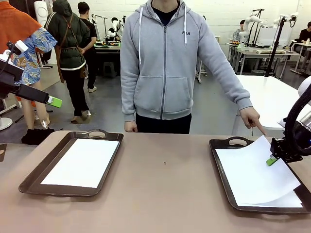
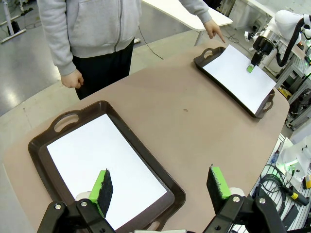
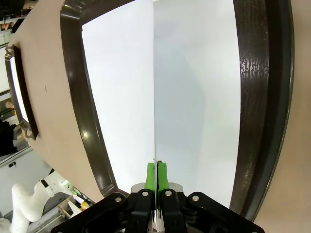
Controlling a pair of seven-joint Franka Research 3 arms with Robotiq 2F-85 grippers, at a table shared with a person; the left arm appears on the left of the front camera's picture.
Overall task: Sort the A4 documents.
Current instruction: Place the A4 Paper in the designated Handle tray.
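Front: right gripper (image 1: 272, 160) pinched shut on top A4 sheet (image 1: 252, 167), its edge lifted over right tray (image 1: 224, 143); another sheet lies in left tray (image 1: 34, 178). Thin paper may slip or crease. Hoodie reads "FILA".

Left wrist: left gripper (image 2: 160, 188) wide open, empty.

Right wrist: pads (image 3: 151, 175) clamp the sheet edge; tearing is a risk.

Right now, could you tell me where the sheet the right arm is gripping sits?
In the front view, the lifted sheet is over the right tray, pinched at its right edge by the right end effector, just below the person's pointing hand.
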